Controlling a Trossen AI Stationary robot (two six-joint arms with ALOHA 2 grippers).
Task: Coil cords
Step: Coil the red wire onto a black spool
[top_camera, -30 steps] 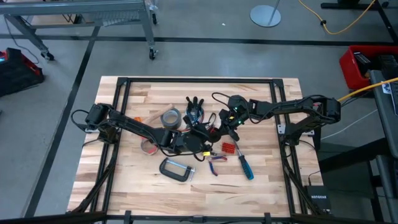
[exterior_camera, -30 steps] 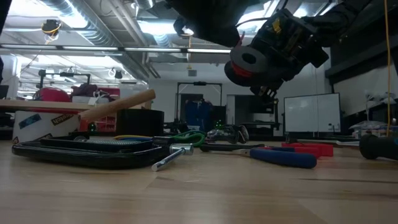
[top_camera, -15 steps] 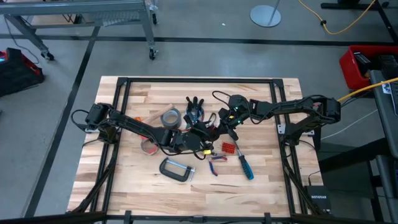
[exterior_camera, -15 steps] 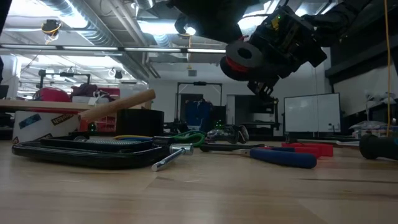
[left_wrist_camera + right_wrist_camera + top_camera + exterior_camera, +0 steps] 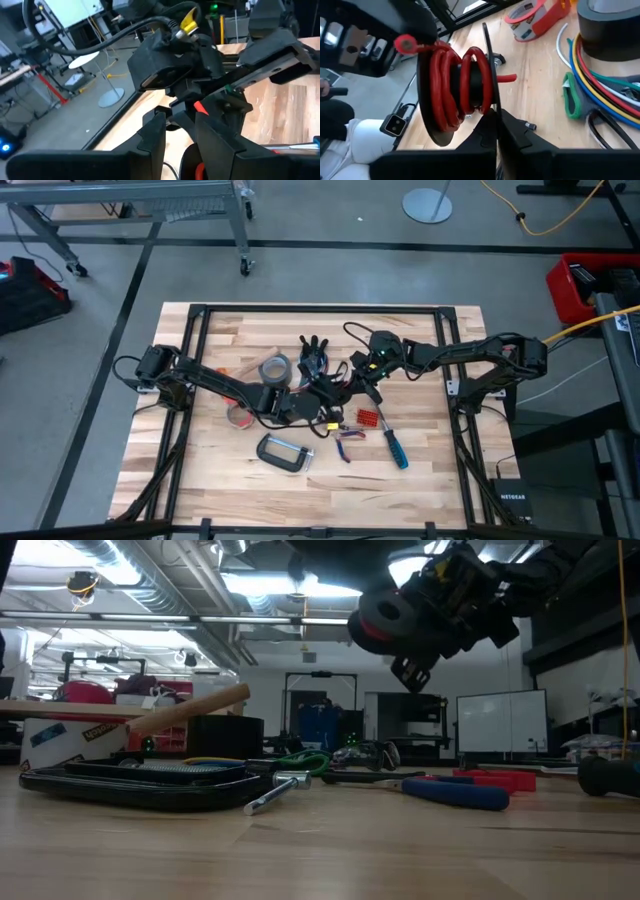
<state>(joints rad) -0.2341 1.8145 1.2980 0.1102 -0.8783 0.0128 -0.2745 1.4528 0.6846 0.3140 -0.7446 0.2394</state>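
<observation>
My right hand [image 5: 496, 131] is pinched fully shut on the thin black rim of a flat round spool [image 5: 451, 90], its dark fingers meeting edge to edge on the disc. Glossy red cord [image 5: 465, 82] is wound around the spool's hub in several tight loops, one short end jutting out to the side and another ending in a round red connector. From table height the spool hangs in the air above the worktop [image 5: 320, 850].

My left hand [image 5: 182, 132] sits just beside it at mid-table, its blocky black fingers held partly apart around the same spool; I cannot tell whether they press on it.

The other cords [image 5: 600, 92], smooth thin strands in blue, yellow, red, green and white, lie in a loose curved bundle on the wood, beside the grey duct tape roll [image 5: 610, 30]. An orange-red tape roll [image 5: 532, 20] lies farther off.

The worktop is pale butcher-block with a visible grain. On it rest a blue-handled screwdriver [image 5: 394, 446], a metal C-clamp [image 5: 282, 454] and a black glove [image 5: 313, 352]. Beyond is grey concrete floor and a workshop with ceiling ducting.
</observation>
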